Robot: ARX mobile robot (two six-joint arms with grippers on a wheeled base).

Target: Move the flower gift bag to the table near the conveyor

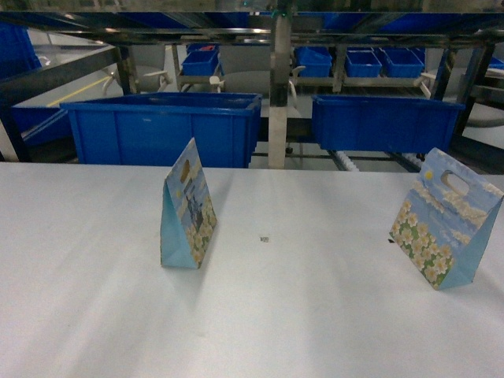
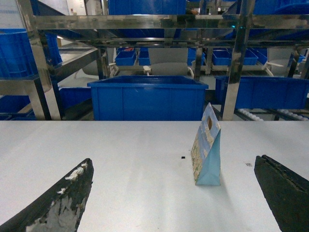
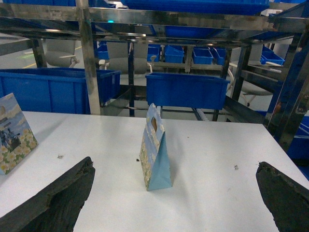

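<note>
Two gift bags stand on the white table (image 1: 315,315). The right bag (image 1: 445,219) shows white flowers, blue sky and a handle hole. The left bag (image 1: 189,209) stands edge-on, with flowers and a dark picture. Neither gripper appears in the head view. My left gripper (image 2: 174,191) is open and low over the table, and the left bag (image 2: 206,147) stands ahead between its fingertips, nearer the right one. My right gripper (image 3: 175,193) is open too, with the flowered bag (image 3: 154,154) standing ahead of it, untouched. Conveyor rollers (image 2: 251,114) run behind the table.
Large blue bins (image 1: 165,126) (image 1: 382,122) sit on the steel rack just past the table's far edge, with a steel post (image 1: 277,94) between them. The left bag (image 3: 14,133) also shows at the left of the right wrist view. A small dark speck (image 1: 264,238) lies mid-table.
</note>
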